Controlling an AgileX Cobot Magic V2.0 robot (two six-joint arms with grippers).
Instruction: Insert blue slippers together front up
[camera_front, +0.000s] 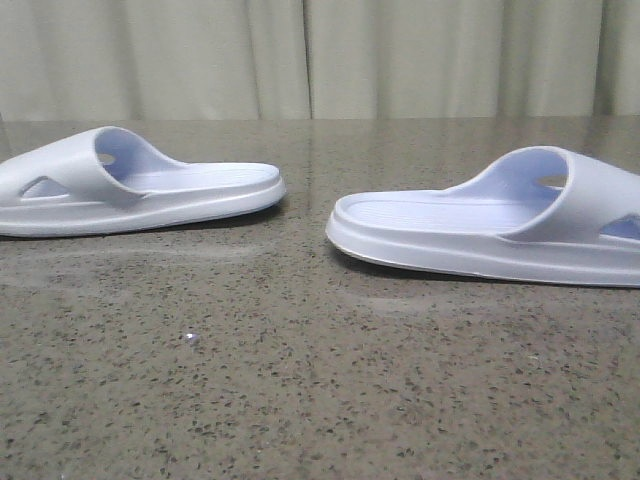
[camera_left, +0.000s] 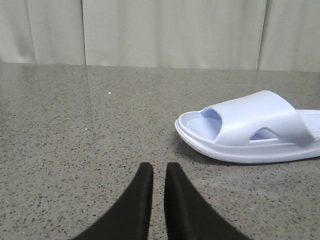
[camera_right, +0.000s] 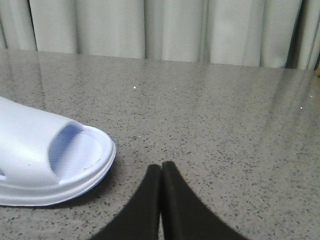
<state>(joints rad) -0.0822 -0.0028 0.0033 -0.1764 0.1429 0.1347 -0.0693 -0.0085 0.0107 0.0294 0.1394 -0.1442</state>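
Two pale blue slippers lie sole-down and apart on the dark speckled table. The left slipper (camera_front: 130, 190) has its strap to the left and its heel toward the middle. The right slipper (camera_front: 500, 225) has its strap to the right and its heel toward the middle. Neither gripper shows in the front view. In the left wrist view my left gripper (camera_left: 159, 170) is empty, its black fingers nearly together with a thin gap, apart from the left slipper (camera_left: 250, 127). In the right wrist view my right gripper (camera_right: 161, 167) is shut and empty, close beside the right slipper (camera_right: 40, 160).
The speckled stone table (camera_front: 300, 380) runs back to a pale curtain (camera_front: 320, 55). A gap of bare table (camera_front: 305, 215) separates the two heels. A small pale speck (camera_front: 190, 338) lies on the table in front of the left slipper.
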